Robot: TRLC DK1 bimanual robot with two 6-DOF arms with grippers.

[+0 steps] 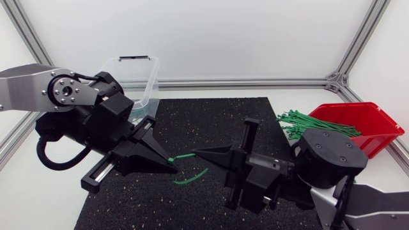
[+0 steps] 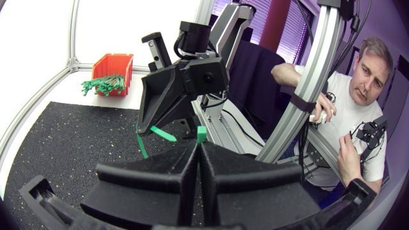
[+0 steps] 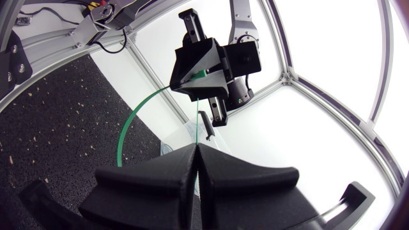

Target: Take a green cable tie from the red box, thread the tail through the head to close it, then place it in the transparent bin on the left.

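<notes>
The green cable tie, light, springy and slick, bows above the black mat between 2 clamped claws, the left gripper pinching its apparent head, the right gripper its tail (best held near the ends).

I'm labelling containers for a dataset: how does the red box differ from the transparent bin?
The red box is opaque and sits off the mat by my right arm; the transparent bin is see-through and stands behind my left arm. Green cable ties spill over the red box's rim; none overhang the transparent bin. Both are open-topped.
</notes>
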